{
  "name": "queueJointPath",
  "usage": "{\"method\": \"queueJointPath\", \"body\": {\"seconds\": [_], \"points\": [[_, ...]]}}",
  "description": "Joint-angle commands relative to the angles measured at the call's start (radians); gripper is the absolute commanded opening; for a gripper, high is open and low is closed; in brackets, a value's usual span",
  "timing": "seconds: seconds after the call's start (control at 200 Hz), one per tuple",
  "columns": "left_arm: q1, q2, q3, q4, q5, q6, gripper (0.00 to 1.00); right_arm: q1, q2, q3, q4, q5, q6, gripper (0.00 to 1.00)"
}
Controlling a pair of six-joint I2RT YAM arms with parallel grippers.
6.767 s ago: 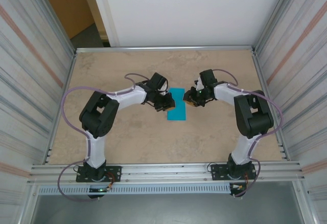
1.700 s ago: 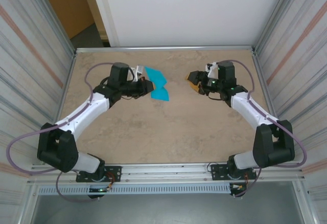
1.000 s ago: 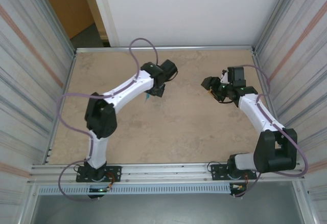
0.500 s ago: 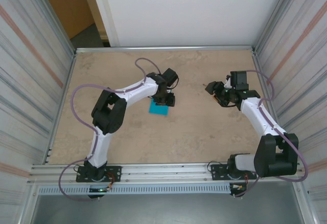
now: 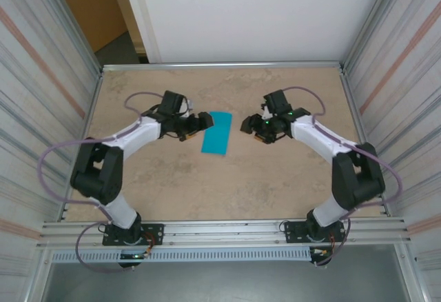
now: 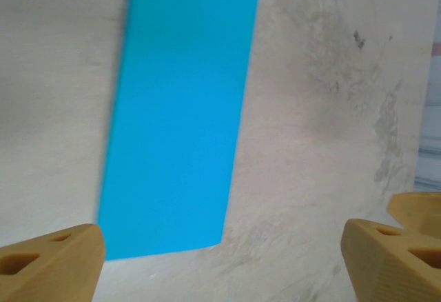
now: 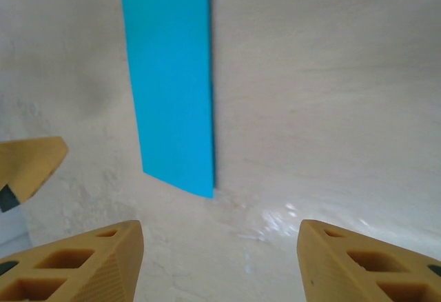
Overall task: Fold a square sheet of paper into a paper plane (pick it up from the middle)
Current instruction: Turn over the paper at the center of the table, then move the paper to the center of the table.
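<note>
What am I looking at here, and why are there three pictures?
Two robot arms are bolted to the near edge of a table. One picture looks down from above; the other two come from a small camera on each wrist, so the tan fingers at their bottom edges are that arm's own. On the table, between the arms, lies a narrow strip of teal-blue paper, flat. The left gripper and the right gripper both stand open beside it, holding nothing.

Pale striped sheets flank the beige marbled tabletop (image 5: 227, 192); a flat white board (image 5: 255, 12) stands behind it, evenly lit.
</note>
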Motion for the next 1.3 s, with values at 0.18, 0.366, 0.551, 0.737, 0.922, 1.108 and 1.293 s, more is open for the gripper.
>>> {"method": "queueJointPath", "body": {"seconds": [0.18,0.366,0.551,0.737,0.922,1.108,1.293], "points": [[0.107,-0.181,-0.148,-0.036,-0.075,-0.005,0.99,0.11,0.287,0.223,0.019,-0.002,-0.017,0.44],[0.113,-0.174,-0.121,-0.104,-0.1,0.006,0.99,0.124,0.426,0.3,0.045,-0.047,-0.019,0.37],[0.113,-0.139,-0.111,-0.062,-0.055,-0.024,0.99,0.113,0.503,0.34,0.013,-0.051,-0.062,0.36],[0.113,-0.081,-0.076,-0.055,-0.017,-0.03,0.98,0.096,0.525,0.294,-0.022,-0.065,-0.107,0.36],[0.107,-0.018,-0.039,-0.054,0.046,-0.028,0.96,0.077,0.506,0.248,-0.13,-0.038,-0.236,0.35],[0.067,0.017,-0.037,-0.049,0.114,-0.026,0.91,0.062,0.401,0.159,-0.201,0.004,-0.394,0.32],[-0.009,0.037,-0.066,-0.005,0.164,-0.07,0.81,0.026,0.263,0.117,-0.101,-0.111,-0.344,0.31]]}}
